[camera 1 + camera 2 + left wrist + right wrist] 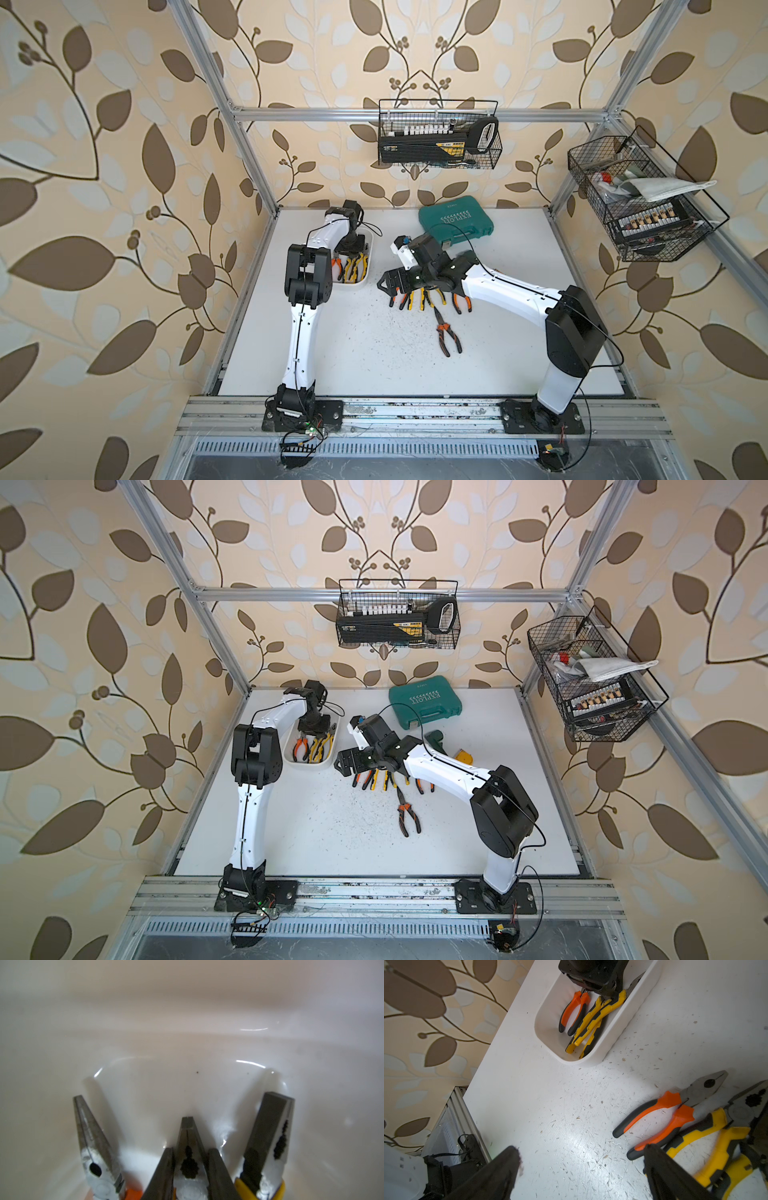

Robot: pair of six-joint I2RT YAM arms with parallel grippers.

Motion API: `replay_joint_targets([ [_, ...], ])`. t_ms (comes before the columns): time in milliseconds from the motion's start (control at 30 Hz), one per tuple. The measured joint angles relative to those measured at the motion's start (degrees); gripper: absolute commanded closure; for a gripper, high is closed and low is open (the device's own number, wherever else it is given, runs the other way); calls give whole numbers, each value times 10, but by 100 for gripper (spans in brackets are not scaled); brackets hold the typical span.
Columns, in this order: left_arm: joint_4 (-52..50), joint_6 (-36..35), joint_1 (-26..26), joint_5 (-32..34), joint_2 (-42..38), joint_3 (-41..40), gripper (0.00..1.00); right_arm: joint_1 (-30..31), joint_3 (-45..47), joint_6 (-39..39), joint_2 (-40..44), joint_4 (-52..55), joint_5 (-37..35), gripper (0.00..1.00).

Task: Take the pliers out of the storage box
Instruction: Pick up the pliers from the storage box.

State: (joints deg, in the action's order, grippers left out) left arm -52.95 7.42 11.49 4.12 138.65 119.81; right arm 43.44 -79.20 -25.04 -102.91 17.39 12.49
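While the left gripper point(352, 249) reaches down into the storage box point(360, 285) at the table's point(332, 353) far left in both top views, the right gripper point(383, 285) hovers spread wide beside a row of loose pliers point(419, 297); the lone pliers point(446, 332) lie apart, nearer the front.

Left wrist: 3 heads rest on the box floor, and the fingers point(164, 1172) pinch the middle pliers point(188, 1147) from both sides.

Right wrist: 3 boxed pliers point(591, 1014) lie side by side, handles toward the camera, 1 orange, 2 yellow.
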Motion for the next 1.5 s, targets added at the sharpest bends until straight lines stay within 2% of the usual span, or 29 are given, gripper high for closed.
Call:
replay_joint_targets([
  [167,-2,0,-2,3,0,2,100,0,0,0,0,0,0,4],
  [433,-5,-3,-10,21,-13,2,100,0,0,-2,0,0,0,4],
  [767,7,-12,-10,34,-126,-51,100,0,5,-10,1,-10,0,4],
  [1033,-5,-14,-14,30,-151,-37,100,0,13,-30,6,-27,5,4],
  [1200,-36,-12,-17,-15,-155,2,100,-7,28,-67,22,-67,24,5],
  [1500,-63,9,-15,-155,-217,25,100,-29,38,-125,28,-130,41,7],
])
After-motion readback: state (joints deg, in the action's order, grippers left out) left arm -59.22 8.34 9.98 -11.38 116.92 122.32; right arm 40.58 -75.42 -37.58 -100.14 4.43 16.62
